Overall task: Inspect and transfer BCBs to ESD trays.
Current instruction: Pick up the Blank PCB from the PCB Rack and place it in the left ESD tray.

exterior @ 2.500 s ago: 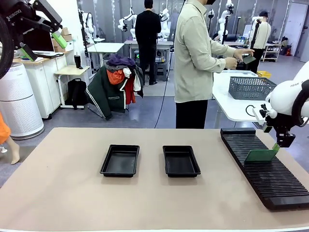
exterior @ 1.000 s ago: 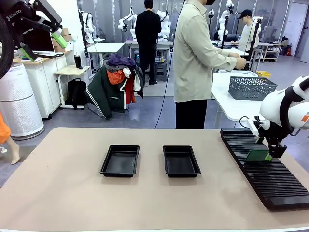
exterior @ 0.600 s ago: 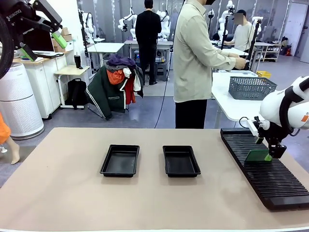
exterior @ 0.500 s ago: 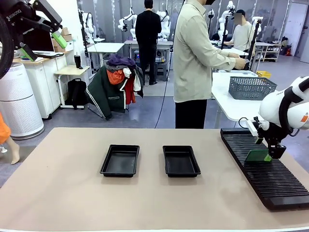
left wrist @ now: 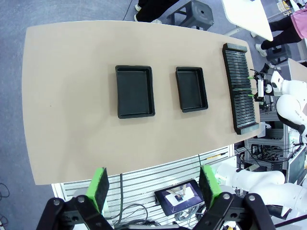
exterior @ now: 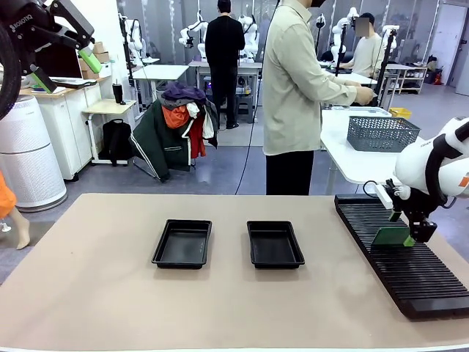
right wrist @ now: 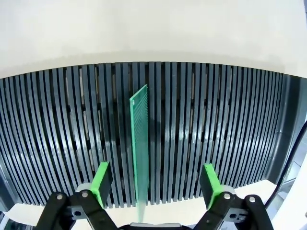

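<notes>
As the right arm (exterior: 434, 163) stoops — wide jaws straddle upright BCB (right wrist: 140, 143)

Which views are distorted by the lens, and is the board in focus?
Right wrist view: strong fisheye, the rack slats bow; the board is blurred at its near end. Left wrist view: table edges curve, trays sharp. Front view: lines straight, light even.

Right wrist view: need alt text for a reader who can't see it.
A thin green BCB stands on edge in a slot of the black ribbed rack, seen edge-on between the open jaws of the right gripper, neither green pad touching it. Pale tabletop lies beyond the rack.
</notes>
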You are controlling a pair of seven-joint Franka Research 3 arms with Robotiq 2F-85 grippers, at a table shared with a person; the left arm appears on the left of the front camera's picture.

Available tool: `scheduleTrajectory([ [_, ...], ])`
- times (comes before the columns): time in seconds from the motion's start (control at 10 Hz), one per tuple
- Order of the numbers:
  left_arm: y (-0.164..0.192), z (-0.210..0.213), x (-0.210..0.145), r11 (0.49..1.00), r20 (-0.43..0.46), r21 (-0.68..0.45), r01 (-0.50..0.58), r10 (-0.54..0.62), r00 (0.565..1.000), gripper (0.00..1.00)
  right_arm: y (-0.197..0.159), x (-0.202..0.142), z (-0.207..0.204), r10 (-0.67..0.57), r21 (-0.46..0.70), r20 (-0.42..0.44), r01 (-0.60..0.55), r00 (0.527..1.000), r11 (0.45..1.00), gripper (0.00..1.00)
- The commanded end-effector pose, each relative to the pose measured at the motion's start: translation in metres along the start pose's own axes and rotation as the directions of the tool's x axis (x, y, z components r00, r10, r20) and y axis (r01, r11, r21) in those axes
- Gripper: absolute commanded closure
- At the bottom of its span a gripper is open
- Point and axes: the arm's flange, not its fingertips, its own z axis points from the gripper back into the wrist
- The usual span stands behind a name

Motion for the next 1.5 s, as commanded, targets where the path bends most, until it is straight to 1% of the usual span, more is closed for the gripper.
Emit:
scheduleTrajectory([
  [0.0,0.0012,0.0002,-0.0010,1.000,-0.004,0.006,-0.001,0.001,1.000,0.00,0.0083,-0.0023,0.0031,0.026,-0.007,-0.006,-0.026,1.000,1.000,0.07],
  [0.1,0.0012,0.0002,-0.0010,1.000,-0.004,0.006,-0.001,0.001,1.000,0.00,0.0089,-0.0023,0.0035,0.029,-0.011,-0.005,-0.029,1.000,1.000,0.11],
  [0.4,0.0012,0.0002,-0.0010,1.000,-0.004,0.006,-0.001,0.001,1.000,0.00,0.0100,0.0002,0.0029,0.030,-0.013,0.000,-0.030,1.000,0.999,0.15],
  [0.5,0.0012,0.0002,-0.0010,1.000,-0.004,0.006,-0.001,0.001,1.000,0.00,0.0097,0.0018,0.0028,0.030,-0.015,-0.005,-0.030,1.000,0.999,0.19],
  [0.6,0.0012,0.0002,-0.0010,1.000,-0.004,0.006,-0.001,0.001,1.000,0.00,0.0089,0.0020,0.0015,0.031,-0.008,-0.007,-0.031,0.999,0.999,0.19],
  [0.7,0.0012,0.0002,-0.0010,1.000,-0.004,0.006,-0.001,0.001,1.000,0.00,0.0094,0.0023,0.0003,0.033,-0.003,-0.007,-0.033,0.999,0.999,0.22],
  [0.8,0.0012,0.0002,-0.0010,1.000,-0.004,0.006,-0.001,0.001,1.000,0.00,0.0107,0.0023,0.0009,0.034,-0.010,-0.004,-0.034,0.999,0.999,0.20],
  [0.9,0.0012,0.0002,-0.0010,1.000,-0.004,0.006,-0.001,0.001,1.000,0.00,0.0114,0.0024,0.0013,0.036,-0.015,-0.001,-0.036,0.999,0.999,0.26],
  [1.0,0.0012,0.0002,-0.0010,1.000,-0.004,0.006,-0.001,0.001,1.000,0.00,0.0113,0.0036,0.0009,0.036,-0.018,-0.004,-0.036,0.999,0.999,0.24],
  [1.1,0.0012,0.0002,-0.0010,1.000,-0.004,0.006,-0.001,0.001,1.000,0.00,0.0110,0.0039,0.0002,0.037,-0.017,-0.004,-0.037,0.999,0.999,0.30],
  [1.2,0.0012,0.0002,-0.0010,1.000,-0.004,0.006,-0.001,0.001,1.000,0.00,0.0113,0.0057,0.0007,0.038,-0.019,-0.008,-0.038,0.999,0.999,0.28],
  [1.3,0.0012,0.0002,-0.0010,1.000,-0.004,0.006,-0.001,0.001,1.000,0.00,0.0118,0.0065,0.0015,0.039,-0.022,-0.008,-0.039,0.999,0.999,0.33],
  [1.4,0.0012,0.0002,-0.0010,1.000,-0.004,0.006,-0.001,0.001,1.000,0.00,0.0125,0.0070,0.0021,0.036,-0.026,-0.007,-0.037,0.999,0.999,0.32],
])
